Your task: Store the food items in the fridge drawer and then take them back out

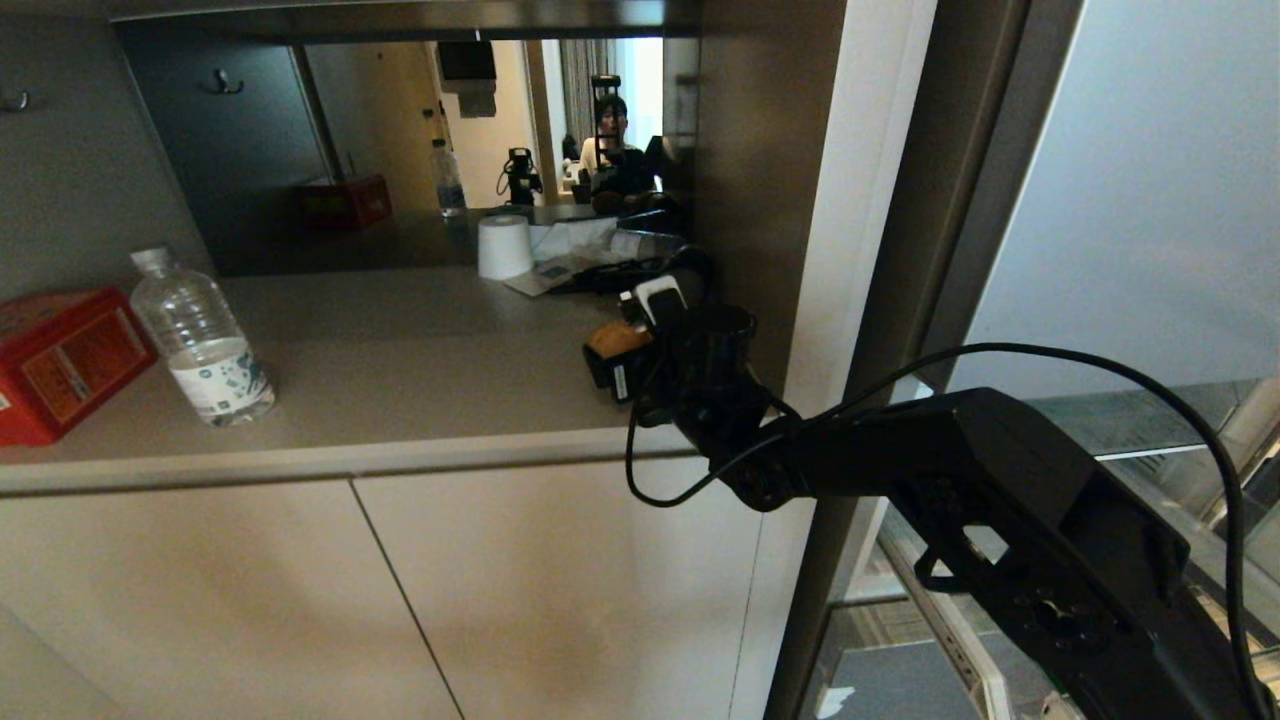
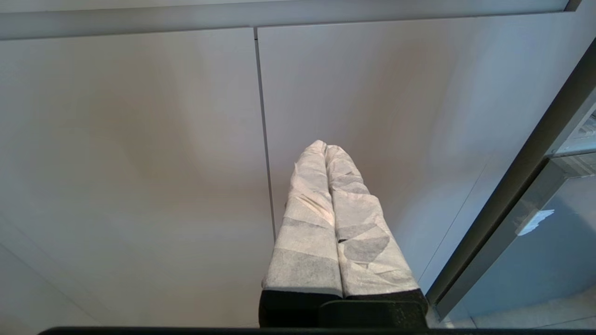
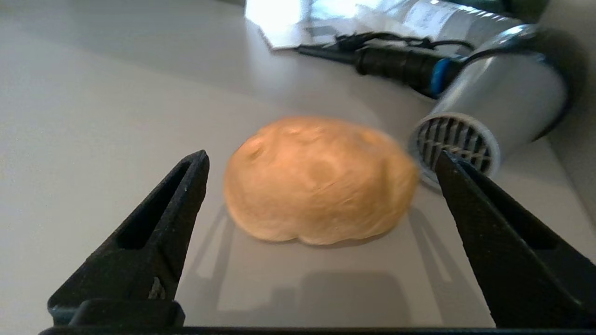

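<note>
A lumpy tan potato (image 1: 612, 340) (image 3: 321, 181) lies on the beige counter (image 1: 400, 350) near its right end. My right gripper (image 1: 630, 335) (image 3: 321, 156) reaches over the counter edge and stands open. One black finger is on each side of the potato and neither touches it. My left gripper (image 2: 324, 145) is shut and empty, its white-wrapped fingers pointing at the beige cabinet doors (image 2: 139, 163). I cannot pick out the fridge drawer. Only the open fridge's glass shelf (image 1: 1130, 420) shows right of the silver column.
A silver hair dryer (image 3: 489, 107) with a black cord lies close beside the potato, against the side wall. A clear water bottle (image 1: 200, 340) and a red tin box (image 1: 60, 360) stand at the counter's left. A white roll (image 1: 504, 246) stands at the back. A person shows in the mirror.
</note>
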Controlling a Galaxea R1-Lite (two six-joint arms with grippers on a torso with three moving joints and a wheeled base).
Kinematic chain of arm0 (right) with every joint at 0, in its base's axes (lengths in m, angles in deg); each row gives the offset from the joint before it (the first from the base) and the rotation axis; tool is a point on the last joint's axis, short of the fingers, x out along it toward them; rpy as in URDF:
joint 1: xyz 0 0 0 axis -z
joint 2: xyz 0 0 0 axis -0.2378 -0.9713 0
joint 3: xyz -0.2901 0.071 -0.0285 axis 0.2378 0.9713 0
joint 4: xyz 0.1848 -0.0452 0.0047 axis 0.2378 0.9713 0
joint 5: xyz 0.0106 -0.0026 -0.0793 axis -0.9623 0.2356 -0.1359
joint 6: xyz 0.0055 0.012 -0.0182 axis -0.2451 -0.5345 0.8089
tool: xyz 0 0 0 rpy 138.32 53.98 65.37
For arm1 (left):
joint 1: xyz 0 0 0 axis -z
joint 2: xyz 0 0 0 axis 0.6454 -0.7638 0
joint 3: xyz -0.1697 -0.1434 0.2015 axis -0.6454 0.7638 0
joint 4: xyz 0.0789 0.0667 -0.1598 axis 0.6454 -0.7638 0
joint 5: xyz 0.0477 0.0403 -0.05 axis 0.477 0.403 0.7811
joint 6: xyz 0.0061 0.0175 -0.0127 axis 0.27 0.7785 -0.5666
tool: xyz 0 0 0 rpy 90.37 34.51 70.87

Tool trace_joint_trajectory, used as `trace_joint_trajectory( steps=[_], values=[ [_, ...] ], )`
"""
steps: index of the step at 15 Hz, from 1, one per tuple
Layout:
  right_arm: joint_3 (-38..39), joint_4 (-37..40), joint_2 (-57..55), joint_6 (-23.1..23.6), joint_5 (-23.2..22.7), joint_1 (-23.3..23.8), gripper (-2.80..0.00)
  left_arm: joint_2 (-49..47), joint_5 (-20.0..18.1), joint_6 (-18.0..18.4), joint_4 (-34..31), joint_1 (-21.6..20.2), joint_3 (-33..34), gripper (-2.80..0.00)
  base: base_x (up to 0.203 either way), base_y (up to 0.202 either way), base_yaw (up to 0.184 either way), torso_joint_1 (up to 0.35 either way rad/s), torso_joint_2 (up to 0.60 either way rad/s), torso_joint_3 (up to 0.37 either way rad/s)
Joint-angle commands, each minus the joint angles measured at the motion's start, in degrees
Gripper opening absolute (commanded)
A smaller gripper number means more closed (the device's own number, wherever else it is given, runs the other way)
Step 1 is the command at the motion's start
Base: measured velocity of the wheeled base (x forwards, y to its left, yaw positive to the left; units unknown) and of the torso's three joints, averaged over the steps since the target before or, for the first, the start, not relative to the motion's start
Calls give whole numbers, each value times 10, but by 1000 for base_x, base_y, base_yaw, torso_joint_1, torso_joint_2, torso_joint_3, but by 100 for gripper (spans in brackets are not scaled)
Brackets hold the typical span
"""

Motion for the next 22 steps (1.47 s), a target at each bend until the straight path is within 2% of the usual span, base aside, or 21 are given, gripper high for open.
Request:
trace_joint_trajectory(
  steps=[1,11,22],
  values=[
    [2,-3,-2,1,-1,1,0,-1,0,0,0,0,0,-280,0,0,0,0,0,0],
    [0,24,-5,1,-21,17,0,-1,0,0,0,0,0,-280,0,0,0,0,0,0],
    [2,19,-5,3,-13,16,0,-1,0,0,0,0,0,-280,0,0,0,0,0,0]
  ],
)
